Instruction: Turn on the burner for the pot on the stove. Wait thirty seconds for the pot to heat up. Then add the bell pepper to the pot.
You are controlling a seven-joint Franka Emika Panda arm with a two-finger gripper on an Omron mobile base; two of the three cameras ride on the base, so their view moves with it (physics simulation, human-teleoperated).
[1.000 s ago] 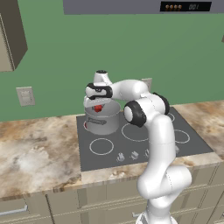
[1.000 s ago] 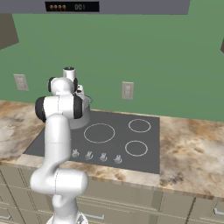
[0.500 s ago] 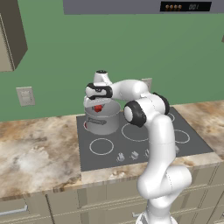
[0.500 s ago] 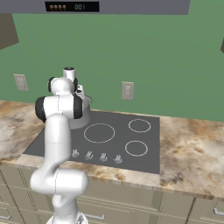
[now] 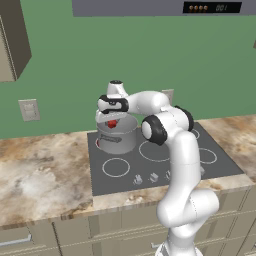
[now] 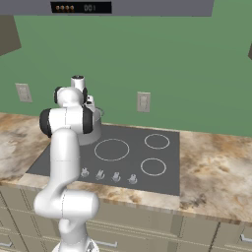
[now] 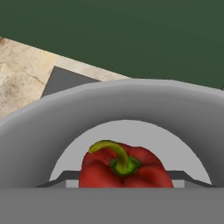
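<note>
At the bottom centre of the hand view, the red pepper [image 7: 124, 168] is seen closest to the lens, its green stem curling up and to the left. Behind it, the grey inner wall of the pot [image 7: 52, 131] is spread across the middle of that frame, with a corner of the dark stove [image 7: 65, 81] and marbled counter [image 7: 22, 70] shown at upper left and green wall across the top.

In the left base view, the knobs [image 5: 150, 177] are lined along the stove's [image 5: 165, 165] near edge at lower centre. Farther back, at centre left, the pot [image 5: 116, 136] is stood on a rear burner. The gripper [image 5: 113, 122] is held directly over the pot's mouth, and the pepper [image 5: 112, 123] is seen red between its jaws, above the rim. The jaws are held partly closed on the pepper.

In the right base view, the pot [image 6: 94, 132] is largely hidden behind the arm at centre left.
</note>
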